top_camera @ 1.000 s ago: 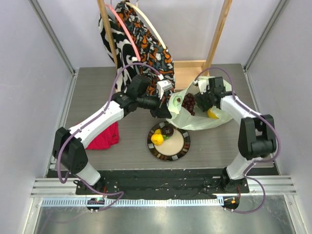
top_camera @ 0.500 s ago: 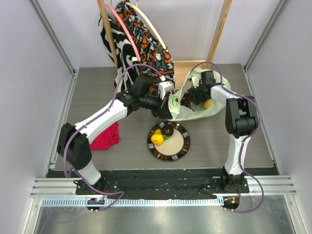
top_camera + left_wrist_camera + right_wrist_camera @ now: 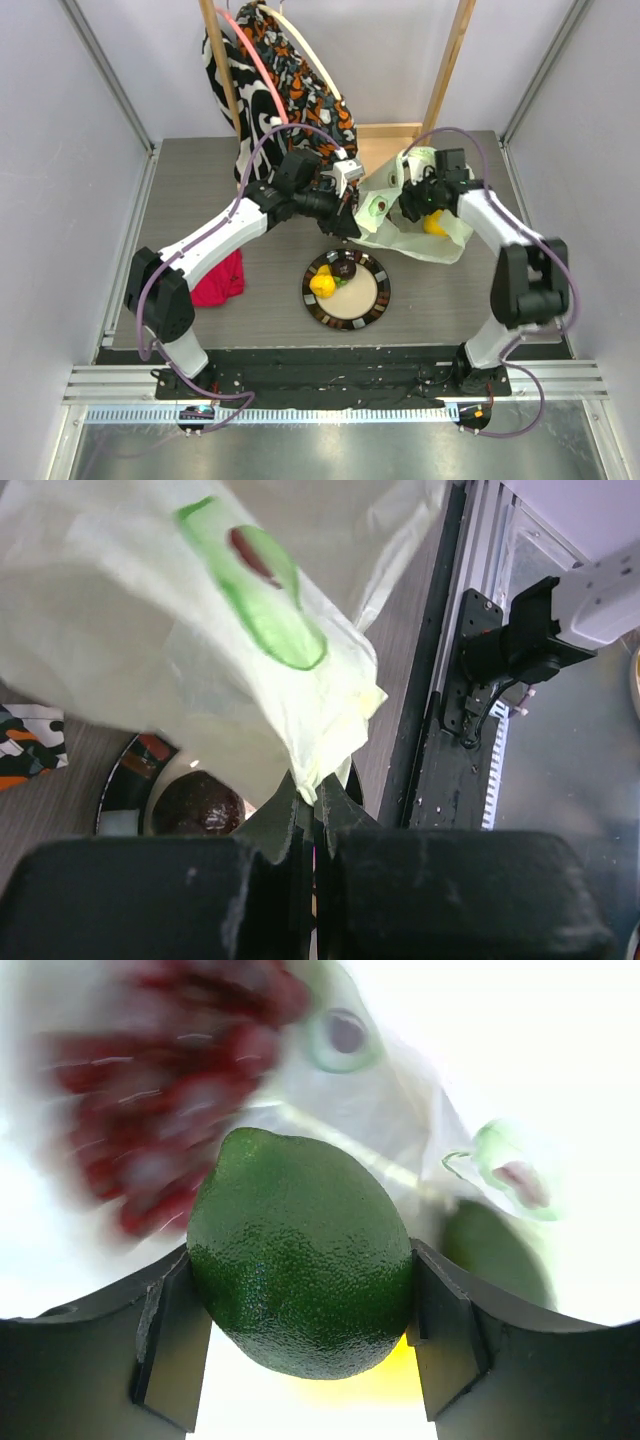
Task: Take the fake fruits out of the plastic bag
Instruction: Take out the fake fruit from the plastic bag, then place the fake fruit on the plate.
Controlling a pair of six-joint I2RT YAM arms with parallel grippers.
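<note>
The round ceramic plate with a striped dark rim (image 3: pixel 379 300) lies on the grey bench (image 3: pixel 200 190), nearest to the arm bases. It carries a glossy yellow plastic fruit (image 3: pixel 322 284) and a dark purple-brown plastic fruit (image 3: pixel 344 266), which touch each other. A red cloth (image 3: pixel 215 283) lies well to the left of the plate.

Just behind the plate, the left tool (image 3: pixel 348 224) meets the thin translucent pale green-white plastic bag (image 3: pixel 400 240). The top view shows only this contact. The left wrist view shows the fingers (image 3: pixel 270 832) pressed together, with a gathered corner of the bag clamped between them.

Behind the plate and to its right, the right tool (image 3: pixel 412 205) is at the mouth of the bag. From above, its load is hidden. The right wrist view shows a green lime-shaped plastic fruit (image 3: pixel 300 1260) clamped between the two pads and touching both. Beyond it, inside the bag, are a blurred dark red grape bunch (image 3: pixel 150 1090) and a second green fruit (image 3: pixel 495 1260). From above, a small yellow fruit (image 3: pixel 434 224) shows through the bag.

Farthest behind the plate, zebra and orange patterned cloth bags (image 3: pixel 290 90) hang on a wooden frame (image 3: pixel 447 70).
</note>
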